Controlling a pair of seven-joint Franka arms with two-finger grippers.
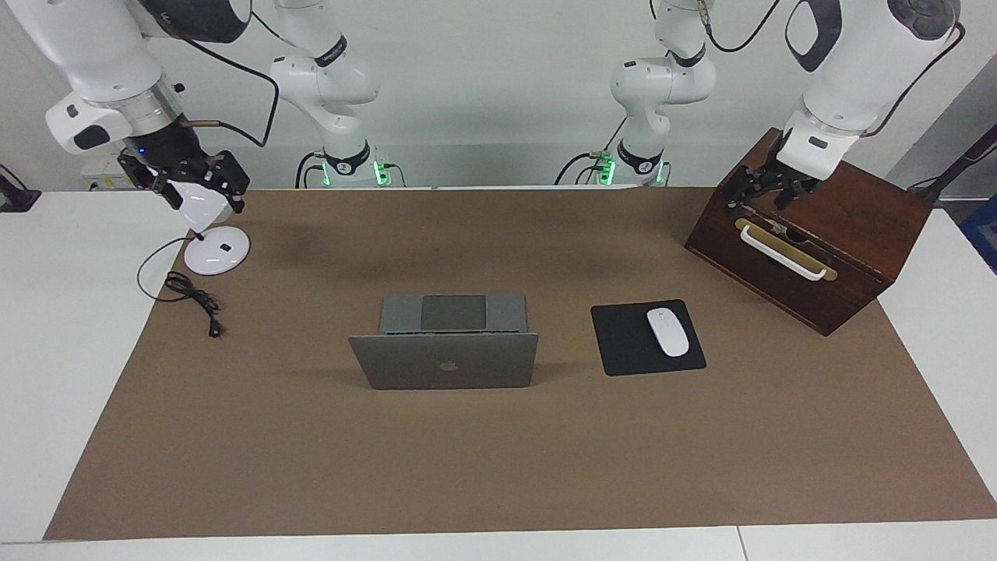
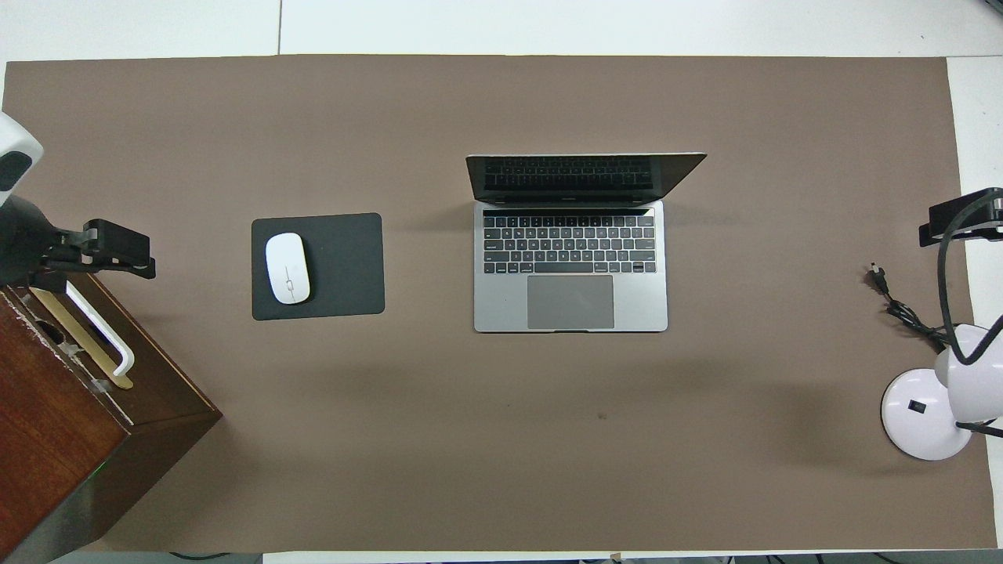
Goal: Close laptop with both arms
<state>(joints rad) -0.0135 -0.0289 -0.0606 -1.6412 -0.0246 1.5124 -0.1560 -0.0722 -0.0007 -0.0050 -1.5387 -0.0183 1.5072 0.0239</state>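
Note:
The silver-grey laptop (image 1: 444,362) stands open in the middle of the brown mat, its lid with the dark apple logo upright. Its keyboard and trackpad show in the overhead view (image 2: 570,266), facing the robots. My left gripper (image 1: 763,195) hangs over the wooden box at the left arm's end of the table, well apart from the laptop; it shows in the overhead view (image 2: 117,254) too. My right gripper (image 1: 191,187) hangs over the white lamp at the right arm's end, also apart from the laptop, and shows in the overhead view (image 2: 960,215).
A white mouse (image 1: 667,332) lies on a black mouse pad (image 1: 623,343) beside the laptop, toward the left arm's end. A dark wooden box (image 1: 818,249) with a white handle stands there. A white lamp base (image 1: 216,251) and black cable (image 1: 191,296) lie toward the right arm's end.

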